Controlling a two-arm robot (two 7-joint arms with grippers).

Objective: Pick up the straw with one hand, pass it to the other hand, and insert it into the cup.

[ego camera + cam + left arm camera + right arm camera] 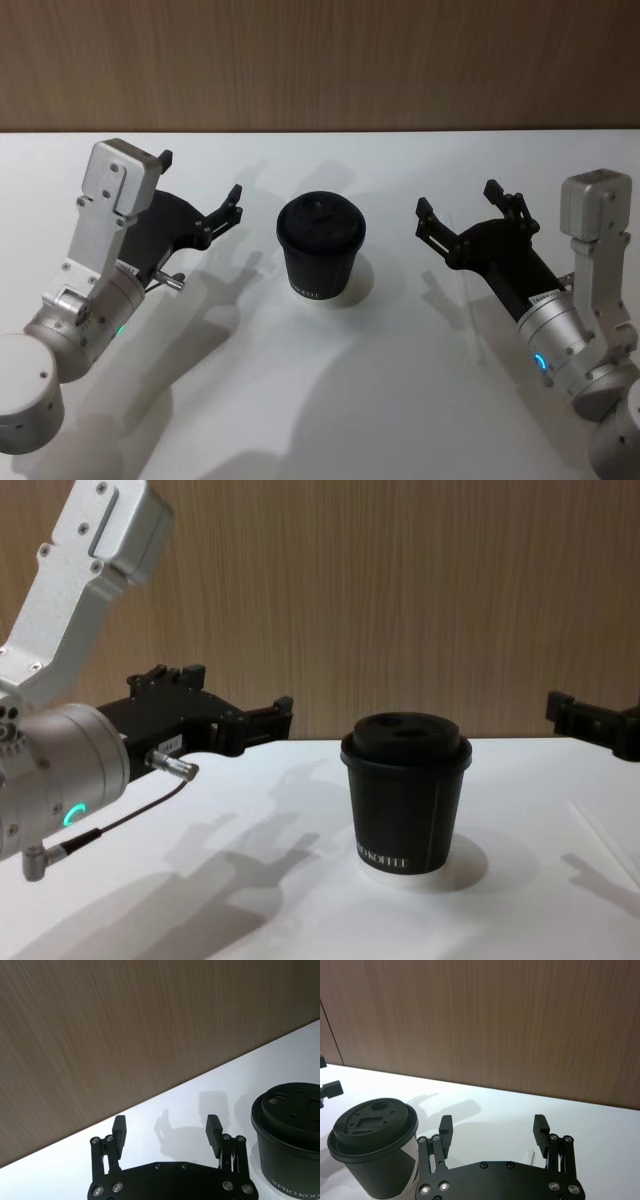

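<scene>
Plainly, the move ahead turns on which side the straw (532,1156) lies, and that is the robot's right. In the right wrist view only a short white sliver of it shows, on the table (330,400) just inside one finger of the right gripper (457,198). A faint pale line on the table at the right edge of the chest view is probably the same straw. If so, its long axis runs roughly away from the robot, slanting a little toward the right edge. White on white, the rest of its length is too faint to trace, so I cannot give its ends.

The right gripper hangs above the table to the right of the cup (320,250), its jaws spread wide with nothing between them. It is clearly the nearer one, the straw lying low beneath and just ahead of it, so the pickup looks like a descent more than a reach. The jaws would need to straddle the straw across its length.

The left gripper (200,175), on the arm with the green ring light, is parted and empty too, poised off the table to the left of the cup and well apart from the straw. The cup stands upright, lid on, between the two grippers, touched by neither.
</scene>
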